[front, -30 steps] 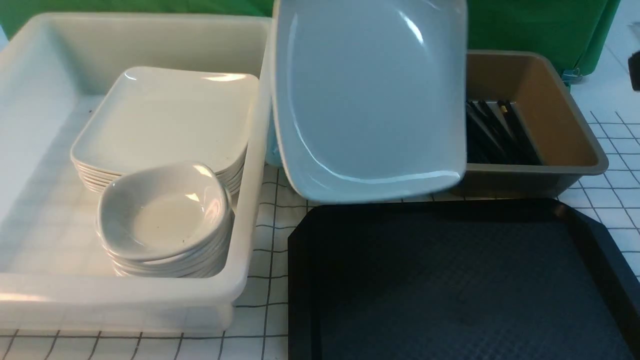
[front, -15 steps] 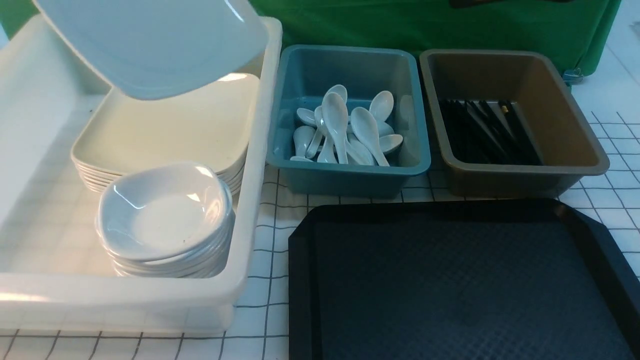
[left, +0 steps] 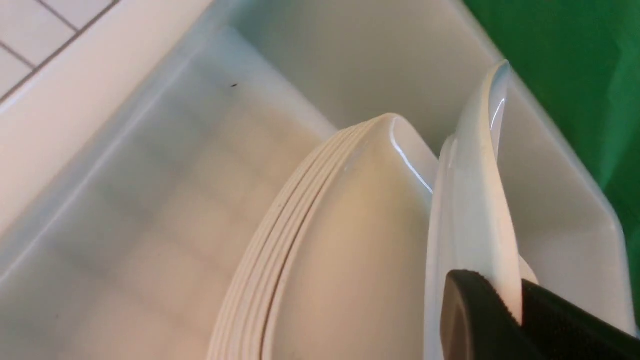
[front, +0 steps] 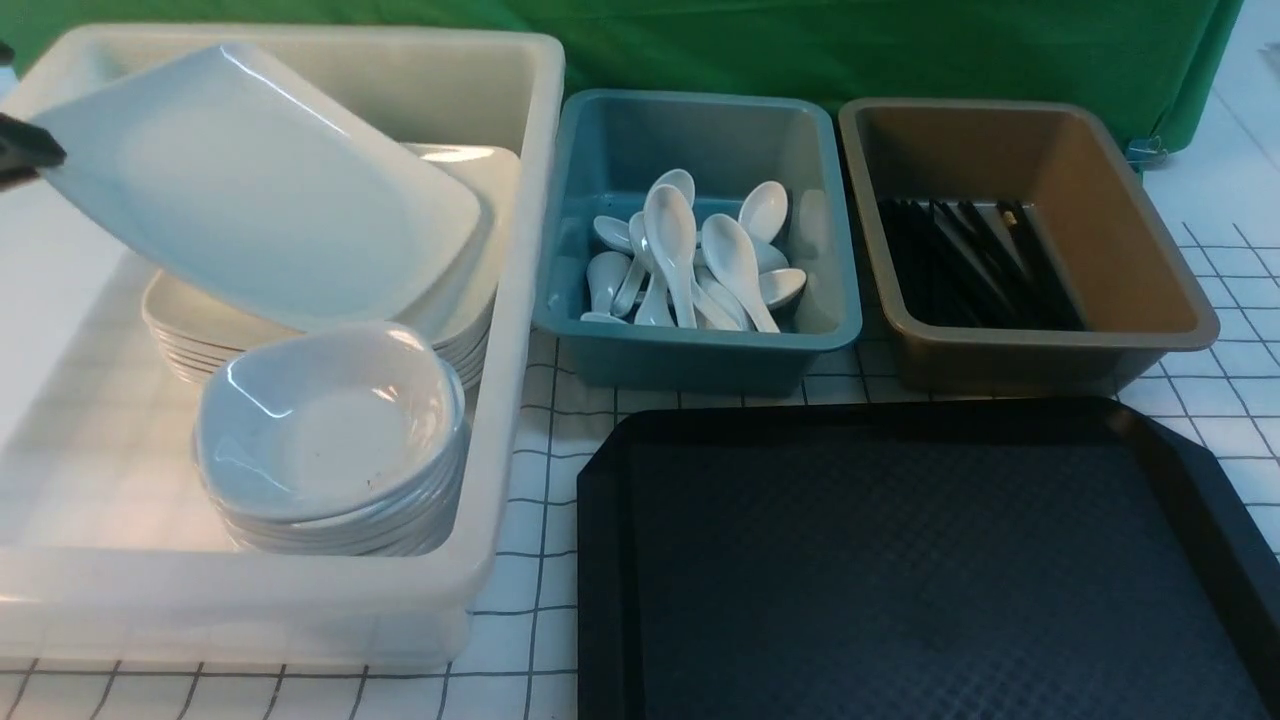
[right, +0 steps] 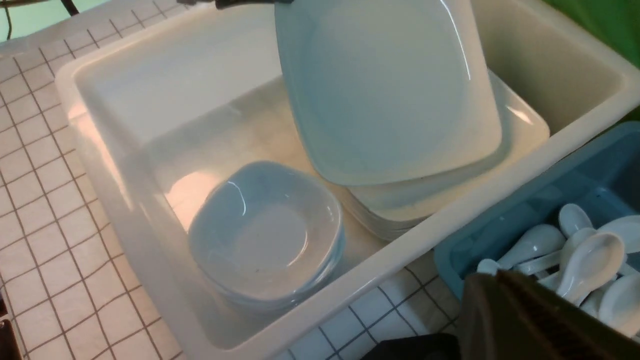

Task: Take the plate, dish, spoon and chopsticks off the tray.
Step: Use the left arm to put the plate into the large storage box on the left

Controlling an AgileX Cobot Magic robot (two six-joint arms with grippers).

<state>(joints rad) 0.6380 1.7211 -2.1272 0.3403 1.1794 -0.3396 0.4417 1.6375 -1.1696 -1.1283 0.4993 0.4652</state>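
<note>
My left gripper (left: pixel 517 305) is shut on the rim of the large white plate (front: pixel 250 190). It holds the plate tilted inside the white bin (front: pixel 500 420), with the plate's low edge at the stack of like plates (front: pixel 450 300). In the front view only the gripper's dark tip (front: pixel 25 155) shows, at the far left. The black tray (front: pixel 900 560) has nothing on it. Small dishes (front: pixel 330 430) are stacked in the white bin. Spoons (front: pixel 690 260) lie in the teal bin. Chopsticks (front: pixel 970 265) lie in the brown bin. My right gripper (right: pixel 487 280) shows only in its wrist view, shut and empty.
The teal bin (front: pixel 700 350) and the brown bin (front: pixel 1050 350) stand side by side behind the tray. The white bin stands to the left of them. A green cloth (front: pixel 900 50) hangs at the back. The table has a white grid-patterned top (front: pixel 540 520).
The plate has swung from over the teal bin leftward, then down into the white bin, ending tilted on the plate stack. The teal bin and spoons have come into view.
</note>
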